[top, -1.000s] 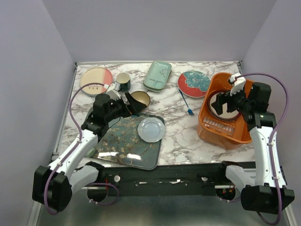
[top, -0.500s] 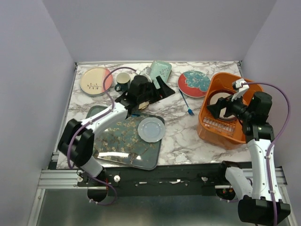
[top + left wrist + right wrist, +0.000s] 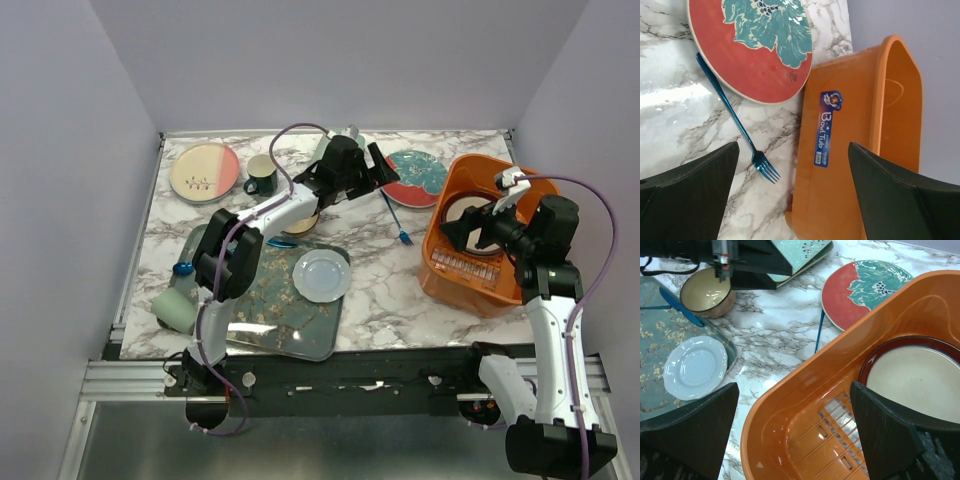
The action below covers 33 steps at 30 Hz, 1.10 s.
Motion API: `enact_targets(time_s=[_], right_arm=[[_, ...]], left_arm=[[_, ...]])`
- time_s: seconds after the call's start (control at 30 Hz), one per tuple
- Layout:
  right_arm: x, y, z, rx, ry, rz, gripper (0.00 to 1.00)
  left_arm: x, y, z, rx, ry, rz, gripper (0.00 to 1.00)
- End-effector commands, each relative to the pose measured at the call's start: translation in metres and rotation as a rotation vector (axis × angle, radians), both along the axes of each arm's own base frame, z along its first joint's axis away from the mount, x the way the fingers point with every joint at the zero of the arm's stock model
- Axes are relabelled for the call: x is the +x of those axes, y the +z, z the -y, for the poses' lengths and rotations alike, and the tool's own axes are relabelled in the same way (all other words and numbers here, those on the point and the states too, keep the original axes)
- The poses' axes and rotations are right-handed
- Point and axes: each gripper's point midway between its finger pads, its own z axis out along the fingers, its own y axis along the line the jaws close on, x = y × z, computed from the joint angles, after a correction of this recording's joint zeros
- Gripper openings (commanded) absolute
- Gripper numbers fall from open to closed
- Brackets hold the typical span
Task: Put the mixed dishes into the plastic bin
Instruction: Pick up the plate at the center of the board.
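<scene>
orange bin [image 3: 790, 415] at the bench's [image 3: 380, 285] right edge holds one cream plate [image 3: 915, 375], dark red rim; left pincer [image 3: 793, 145] and right pincer [image 3: 795, 385] gape wide, empty.

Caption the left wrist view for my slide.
Open left end effector facing teal-and-red plate, blue fork and orange bin.

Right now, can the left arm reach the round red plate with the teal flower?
Probably yes. The left gripper hangs open close to that red-and-teal plate, whose face is bare; only the thin blue fork lies along its edge.
</scene>
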Motion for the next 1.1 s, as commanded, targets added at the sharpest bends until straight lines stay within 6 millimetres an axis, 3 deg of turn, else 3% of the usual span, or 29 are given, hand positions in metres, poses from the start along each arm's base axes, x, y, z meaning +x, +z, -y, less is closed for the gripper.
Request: enact_targets(time_s=[0.0,1.07], right_arm=[[0.001,0.003,0.005,0.001,-0.030,0.018,1.00],[0.001,0.004,0.005,0.000,-0.030,0.026,1.00]], left_arm=[[0.016,-0.009,0.009,0.057,-0.017,0.018,0.99],[0.045,-0.055,0.031,0.088,-0.027,-0.046,0.99]])
